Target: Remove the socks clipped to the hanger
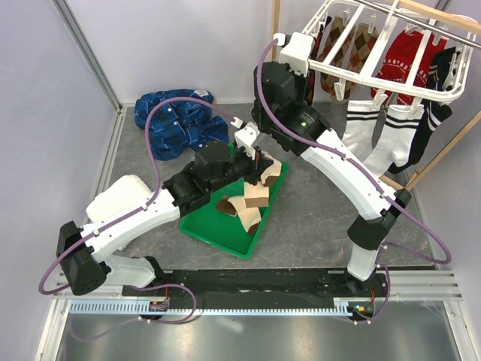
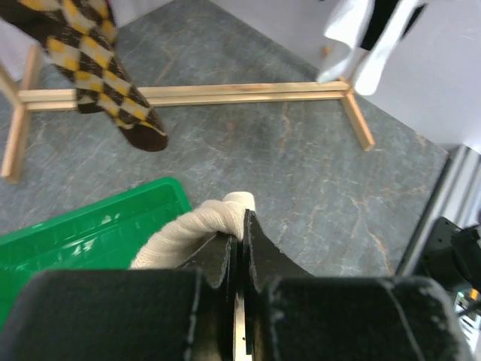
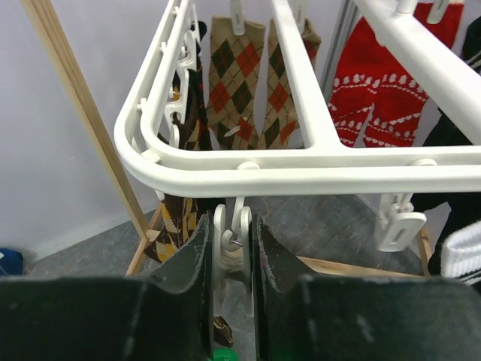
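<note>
White plastic bars form the hanger (image 3: 301, 162), which hangs at the far right from a wooden stand (image 2: 225, 92), high enough that its socks dangle free of the table (image 2: 301, 173). The right gripper (image 3: 229, 223) is raised to the hanger's left corner, its fingers (image 3: 197, 248) closed in on either side of one small clip (image 3: 231, 242) under the rim. That grip looks meant to squeeze the clip so that it lets go, though what the clip holds is hidden behind the fingers. Hung on the frame are argyle socks (image 3: 240, 83) just behind that corner, red socks (image 3: 376, 98) further right and striped socks (image 1: 376, 139) on the near side, so most of the job seems left to do. The left gripper (image 2: 242, 226) hovers well above the far right edge of a green tray (image 2: 90, 226) in the middle of the table. Its jaws are pressed together on a tan sock (image 2: 203, 226), pinched by a bunched end so the rest trails down toward the tray. Other tan-and-brown socks (image 1: 240, 207) lie in the tray, which suggests it is the drop-off place. The left arm is probably poised there to release its sock while the right works the clip.
</note>
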`<state>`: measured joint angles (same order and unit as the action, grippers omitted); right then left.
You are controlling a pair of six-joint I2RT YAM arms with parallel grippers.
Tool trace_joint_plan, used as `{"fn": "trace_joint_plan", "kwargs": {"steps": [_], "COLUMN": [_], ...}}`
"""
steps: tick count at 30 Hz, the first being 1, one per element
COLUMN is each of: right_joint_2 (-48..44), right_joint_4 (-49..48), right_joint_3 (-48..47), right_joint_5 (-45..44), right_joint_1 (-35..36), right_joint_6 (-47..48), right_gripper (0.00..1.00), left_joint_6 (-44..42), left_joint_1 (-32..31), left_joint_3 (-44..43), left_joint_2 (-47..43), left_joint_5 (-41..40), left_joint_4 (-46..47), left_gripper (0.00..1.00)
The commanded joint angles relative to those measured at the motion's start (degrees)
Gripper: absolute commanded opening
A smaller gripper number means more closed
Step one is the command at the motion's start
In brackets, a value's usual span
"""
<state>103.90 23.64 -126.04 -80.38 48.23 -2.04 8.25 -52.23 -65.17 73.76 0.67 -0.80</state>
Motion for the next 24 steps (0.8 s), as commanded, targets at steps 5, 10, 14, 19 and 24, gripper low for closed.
{"fn": "trace_joint_plan", "kwargs": {"steps": [5, 10, 14, 19, 24], "right_joint_2": [-9.3, -14.1, -18.6, -27.1, -34.6], "right_joint_4": [3.9, 3.9, 4.0, 4.0, 4.5], "right_joint_3": [7.1, 12.5, 19.4, 29.2, 39.5], "right_joint_5": [13.6, 24.4, 30.4, 37.5, 47.3], "right_joint_1": [0.0, -0.1, -0.1, -0.2, -0.1], "right_joint_6": [-7.9, -8.4, -8.2, -10.6, -13.8], "right_gripper": [0.46, 0.66, 0.77, 0.98, 0.98], "left_joint_6": [7.0, 13.2, 17.4, 21.8, 24.4], "left_joint_1": [-0.2, -0.2, 0.4, 0.4, 0.5], "left_joint_3": [-2.6, 0.6, 5.6, 11.5, 12.7], "left_joint_2": [-2.3, -4.6, -5.9, -3.9, 1.7], "left_joint_5": [-10.4, -11.1, -10.0, -8.0, -9.1], "left_joint_4": [-10.2, -17.0, -19.7, -19.4, -19.2], "left_gripper": [0.02, 0.02, 0.02, 0.06, 0.25]}}
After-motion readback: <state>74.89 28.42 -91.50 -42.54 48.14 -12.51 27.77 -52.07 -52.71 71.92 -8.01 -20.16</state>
